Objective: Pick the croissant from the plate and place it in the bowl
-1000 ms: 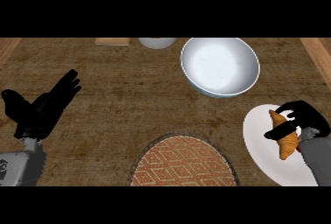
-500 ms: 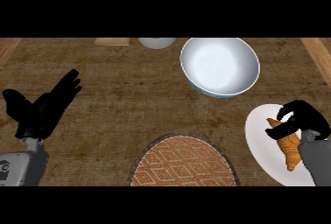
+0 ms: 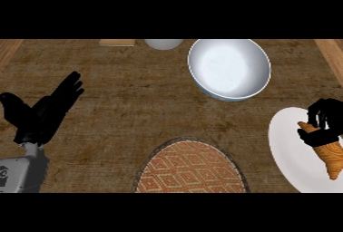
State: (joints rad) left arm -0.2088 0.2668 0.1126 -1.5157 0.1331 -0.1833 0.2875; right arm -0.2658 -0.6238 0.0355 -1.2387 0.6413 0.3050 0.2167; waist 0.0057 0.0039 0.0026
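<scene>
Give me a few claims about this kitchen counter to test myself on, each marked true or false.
1. The right hand is curled round the croissant. True.
2. The croissant lies in the bowl. False: it is over the plate; nothing shows in the bowl.
3. The left hand holds a cup. False: it is open and holds nothing.
4. A woven mat lies near the lower edge. True.
</scene>
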